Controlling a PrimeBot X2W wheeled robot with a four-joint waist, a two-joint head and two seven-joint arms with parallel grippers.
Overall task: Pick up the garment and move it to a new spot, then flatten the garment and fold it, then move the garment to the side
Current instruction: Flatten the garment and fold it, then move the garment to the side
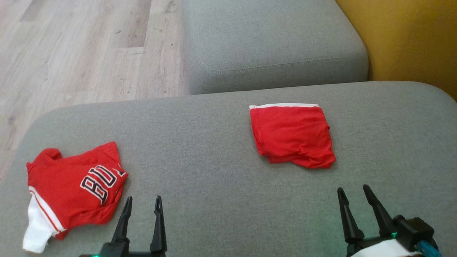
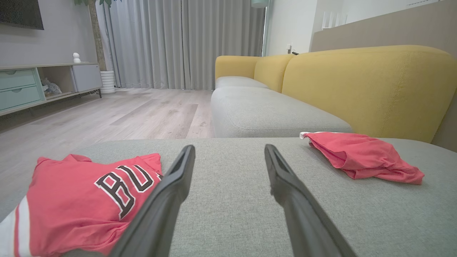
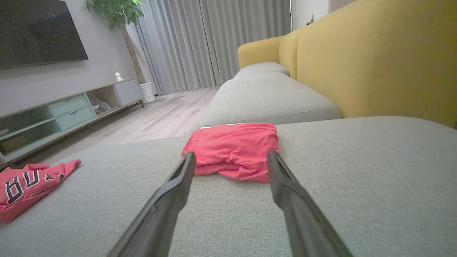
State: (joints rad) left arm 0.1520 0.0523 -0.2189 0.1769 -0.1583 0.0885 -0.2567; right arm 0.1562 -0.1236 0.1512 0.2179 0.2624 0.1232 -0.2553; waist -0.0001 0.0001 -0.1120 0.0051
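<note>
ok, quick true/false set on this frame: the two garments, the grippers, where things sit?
1. The jersey with black letters lies on the robot's left part of the grey cushion. True.
2. The left gripper is shut on the jersey. False: its jaws stand open and hold nothing.
3. The red shorts lie ahead of the right gripper. True.
4. The shorts overlap the jersey. False: a stretch of bare cushion lies between them.
5. The right gripper holds the shorts. False: it is open, short of them.
</note>
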